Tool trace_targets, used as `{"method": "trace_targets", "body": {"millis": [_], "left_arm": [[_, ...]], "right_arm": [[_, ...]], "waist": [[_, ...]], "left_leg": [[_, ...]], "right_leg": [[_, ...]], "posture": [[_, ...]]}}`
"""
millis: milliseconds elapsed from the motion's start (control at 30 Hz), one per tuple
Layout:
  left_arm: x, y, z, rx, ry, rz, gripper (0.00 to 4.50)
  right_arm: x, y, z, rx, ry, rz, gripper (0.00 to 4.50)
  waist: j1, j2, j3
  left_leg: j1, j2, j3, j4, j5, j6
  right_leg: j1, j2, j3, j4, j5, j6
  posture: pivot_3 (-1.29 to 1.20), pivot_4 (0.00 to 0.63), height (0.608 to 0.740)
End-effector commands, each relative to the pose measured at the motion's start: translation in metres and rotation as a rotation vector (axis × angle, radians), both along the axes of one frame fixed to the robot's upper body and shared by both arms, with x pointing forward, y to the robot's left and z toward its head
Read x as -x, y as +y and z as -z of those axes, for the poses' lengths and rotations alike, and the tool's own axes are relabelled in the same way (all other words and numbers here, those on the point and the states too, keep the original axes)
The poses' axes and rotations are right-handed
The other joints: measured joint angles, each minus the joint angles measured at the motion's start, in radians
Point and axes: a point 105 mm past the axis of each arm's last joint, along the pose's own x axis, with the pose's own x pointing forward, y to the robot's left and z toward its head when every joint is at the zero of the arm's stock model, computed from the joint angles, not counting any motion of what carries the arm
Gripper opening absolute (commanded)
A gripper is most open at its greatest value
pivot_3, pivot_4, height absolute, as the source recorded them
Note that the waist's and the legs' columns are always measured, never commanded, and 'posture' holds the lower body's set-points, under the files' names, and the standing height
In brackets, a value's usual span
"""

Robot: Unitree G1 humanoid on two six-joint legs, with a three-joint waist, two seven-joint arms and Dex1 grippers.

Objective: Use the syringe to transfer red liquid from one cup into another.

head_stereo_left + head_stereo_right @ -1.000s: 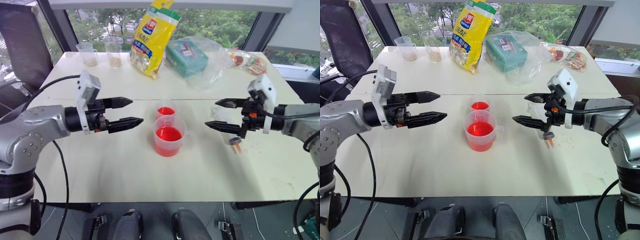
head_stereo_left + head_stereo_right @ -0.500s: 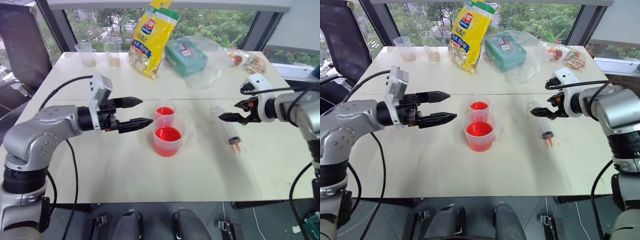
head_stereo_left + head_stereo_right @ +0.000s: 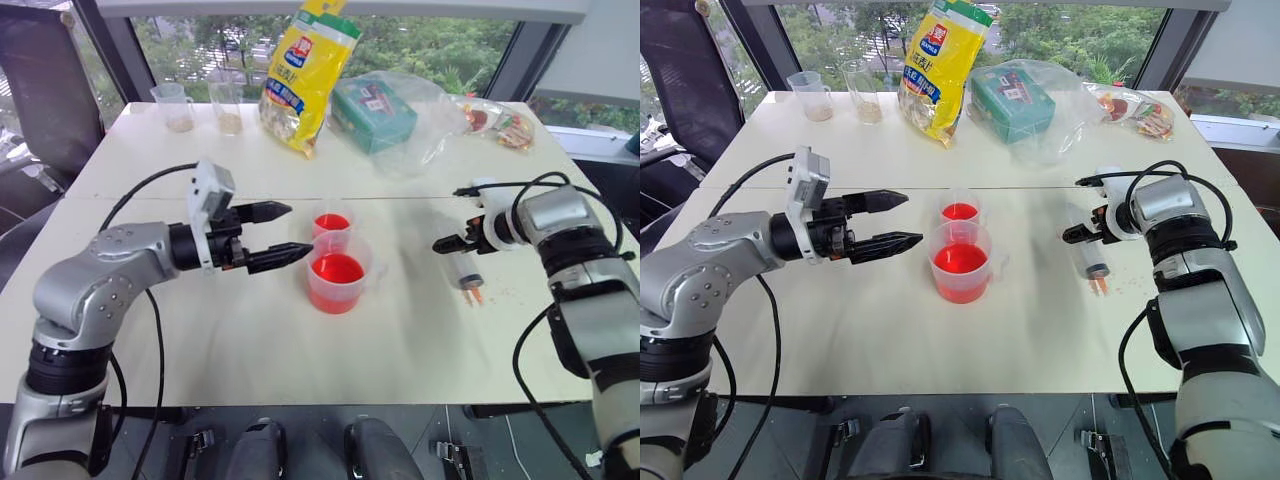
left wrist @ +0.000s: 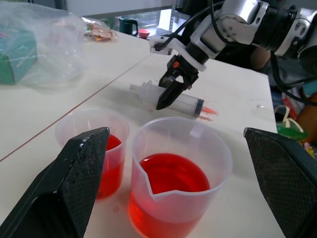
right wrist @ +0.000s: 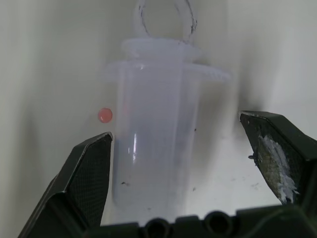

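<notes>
My right gripper (image 3: 1072, 236) hangs over the syringe (image 3: 1087, 253), fingers spread to either side of the barrel, nothing gripped.

From my remote seat I see the syringe lying flat on the white table (image 3: 250, 330), orange tip toward me, well to the right of the cups. The handled cup (image 3: 338, 271) of red liquid (image 3: 337, 268) stands mid-table, touching or just in front of the small cup (image 3: 331, 226), which also holds red. My left gripper (image 3: 283, 234) hovers level just left of both cups, wide open and empty.
</notes>
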Motion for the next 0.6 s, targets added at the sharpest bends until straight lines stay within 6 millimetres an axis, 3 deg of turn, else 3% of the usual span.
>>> {"method": "trace_targets", "body": {"millis": [33, 67, 267, 300, 433, 533, 600], "left_arm": [[0.004, 0.000, -0.011, -0.001, -0.070, -0.006, 4.50], [0.004, 0.000, -0.011, 0.000, -0.072, -0.008, 4.50], [0.005, 0.002, -0.011, 0.000, -0.078, -0.012, 4.50], [0.004, 0.002, -0.012, 0.000, -0.079, -0.011, 4.50], [0.001, 0.008, -0.017, 0.000, -0.084, -0.014, 4.50], [-0.005, 0.011, -0.024, 0.005, -0.092, -0.025, 4.50], [-0.009, 0.013, -0.028, 0.010, -0.095, -0.027, 4.50]], "right_arm": [[-0.002, 0.002, -0.003, 0.013, 0.001, -0.017, 4.46], [-0.002, 0.003, -0.002, 0.012, 0.006, -0.020, 4.46], [-0.002, 0.010, -0.001, -0.002, 0.022, -0.037, 1.59], [-0.003, 0.010, -0.005, -0.010, 0.011, -0.029, 1.39], [-0.008, 0.015, -0.030, -0.052, -0.063, -0.012, 1.38], [-0.012, 0.046, -0.093, -0.219, -0.304, -0.134, 1.38], [-0.002, 0.070, -0.130, -0.347, -0.456, -0.247, 1.38]], "waist": [[0.000, 0.000, 0.000], [0.000, 0.000, 0.000], [-0.002, 0.000, 0.000], [-0.002, 0.000, 0.000], [-0.002, 0.000, 0.000], [-0.002, 0.002, 0.001], [-0.001, 0.003, 0.002]], "left_leg": [[0.000, 0.000, 0.000, 0.000, 0.000, 0.000], [0.000, 0.000, 0.000, 0.000, 0.000, 0.000], [0.001, 0.000, 0.000, 0.000, 0.000, 0.000], [0.001, 0.000, 0.000, 0.000, 0.000, 0.000], [0.001, 0.000, 0.000, 0.000, 0.000, 0.000], [0.000, 0.000, 0.000, 0.000, 0.000, 0.000], [-0.001, 0.000, 0.001, 0.000, 0.000, 0.000]], "right_leg": [[0.000, 0.000, 0.000, 0.000, 0.000, 0.000], [0.000, 0.000, 0.000, 0.000, 0.000, 0.000], [0.001, 0.000, 0.000, 0.001, 0.000, 0.000], [0.001, 0.000, 0.000, 0.001, 0.000, 0.000], [0.001, 0.000, 0.000, 0.001, 0.000, 0.000], [-0.001, 0.000, 0.000, 0.001, 0.000, 0.000], [-0.002, 0.000, 0.000, 0.002, 0.000, 0.000]], "posture": [[0.00, 0.150, 0.740], [0.00, 0.150, 0.740], [0.00, 0.150, 0.740], [0.00, 0.150, 0.740], [0.00, 0.150, 0.740], [0.00, 0.150, 0.740], [0.00, 0.150, 0.740]]}}
